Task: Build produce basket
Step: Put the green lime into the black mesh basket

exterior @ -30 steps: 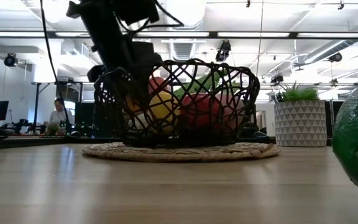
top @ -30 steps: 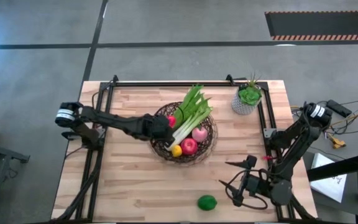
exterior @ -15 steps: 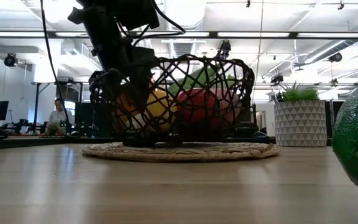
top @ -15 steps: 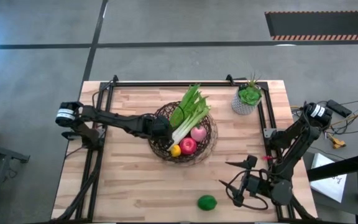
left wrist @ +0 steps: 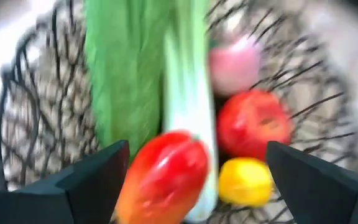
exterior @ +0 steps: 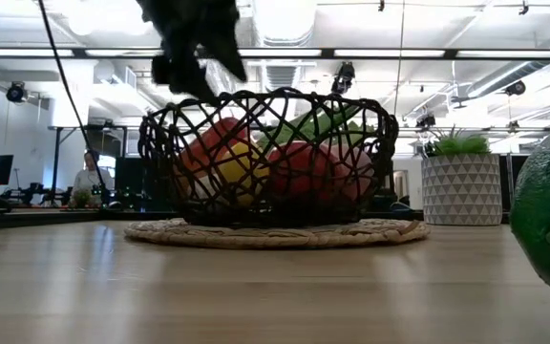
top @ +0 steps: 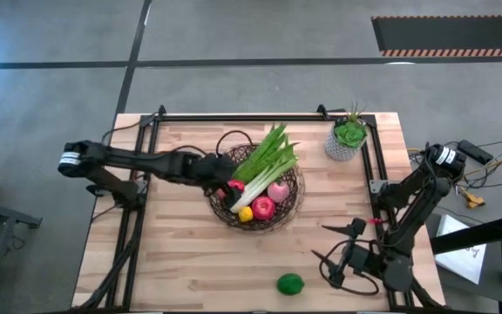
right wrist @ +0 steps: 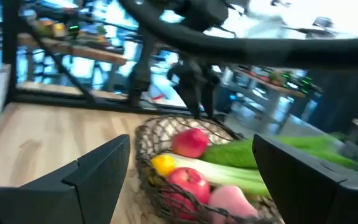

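The dark wire basket (top: pixel 296 202) stands on its pale woven base at the table's middle. In it lie a celery stalk (top: pixel 268 166), a long green vegetable (left wrist: pixel 123 74), a red-orange fruit (left wrist: pixel 163 177), a red fruit (top: pixel 264 206), a pink fruit (top: pixel 278 188) and a lemon (top: pixel 247 212). My left gripper (top: pixel 213 171) is open and empty, above the basket's left rim; the low view shows it (exterior: pixel 194 43) clear of the wires. A lime (top: pixel 290 283) lies near the table's near edge. My right gripper (top: pixel 318 242) is open and empty, just right of the lime.
A small grey pot with a green plant (top: pixel 347 139) stands at the table's far right. Bare wood lies left of and in front of the basket. The black frame rails (top: pixel 138 157) run along the table's left and right sides.
My left gripper has risen out of the basket's left part. The red-orange fruit now lies in the basket beside the celery. The basket rocked a little and stands level again.
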Robot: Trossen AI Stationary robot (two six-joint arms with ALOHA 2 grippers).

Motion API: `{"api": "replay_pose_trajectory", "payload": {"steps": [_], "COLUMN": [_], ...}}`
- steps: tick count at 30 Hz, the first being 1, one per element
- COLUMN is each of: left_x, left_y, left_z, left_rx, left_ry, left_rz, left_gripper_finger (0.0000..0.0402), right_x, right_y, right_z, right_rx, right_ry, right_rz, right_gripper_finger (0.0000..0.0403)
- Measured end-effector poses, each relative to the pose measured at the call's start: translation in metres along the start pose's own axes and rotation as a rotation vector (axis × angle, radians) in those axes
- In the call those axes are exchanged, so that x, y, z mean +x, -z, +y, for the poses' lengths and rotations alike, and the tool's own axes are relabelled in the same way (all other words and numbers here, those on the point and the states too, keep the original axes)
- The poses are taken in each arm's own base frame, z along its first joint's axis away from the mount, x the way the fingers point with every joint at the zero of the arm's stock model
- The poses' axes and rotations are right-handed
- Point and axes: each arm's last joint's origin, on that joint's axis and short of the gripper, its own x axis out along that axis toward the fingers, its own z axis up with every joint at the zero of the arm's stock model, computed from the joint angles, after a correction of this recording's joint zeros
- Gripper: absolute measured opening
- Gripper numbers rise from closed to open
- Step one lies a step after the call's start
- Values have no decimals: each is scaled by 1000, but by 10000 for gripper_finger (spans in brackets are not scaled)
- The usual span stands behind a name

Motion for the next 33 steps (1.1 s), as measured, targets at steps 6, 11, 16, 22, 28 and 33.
{"api": "replay_pose_trajectory", "payload": {"steps": [6, 11, 16, 22, 28, 33], "left_x": [-14, -3, 29, 60, 75, 84], "left_y": [12, 37, 63, 61, 49, 50], "left_z": [-39, -91, -131, -168, -201, -217], "left_rx": [202, 349, 492, 588, 641, 610], "left_ry": [133, 264, 344, 451, 523, 517], "left_rz": [-126, -217, -242, -217, -202, -138], "left_gripper_finger": [360, 361, 361, 361, 361, 361], "right_x": [-19, -42, -62, -72, -73, -73], "right_y": [2, 3, 14, 26, 26, 28], "right_z": [0, 8, 9, 7, 7, 7], "right_rx": [53, 86, 111, 155, 149, 135], "right_ry": [45, -193, -281, -314, -315, -313], "right_rz": [-3, -28, -10, 19, 18, 20], "right_gripper_finger": [329, 329, 329, 329, 329, 329]}}
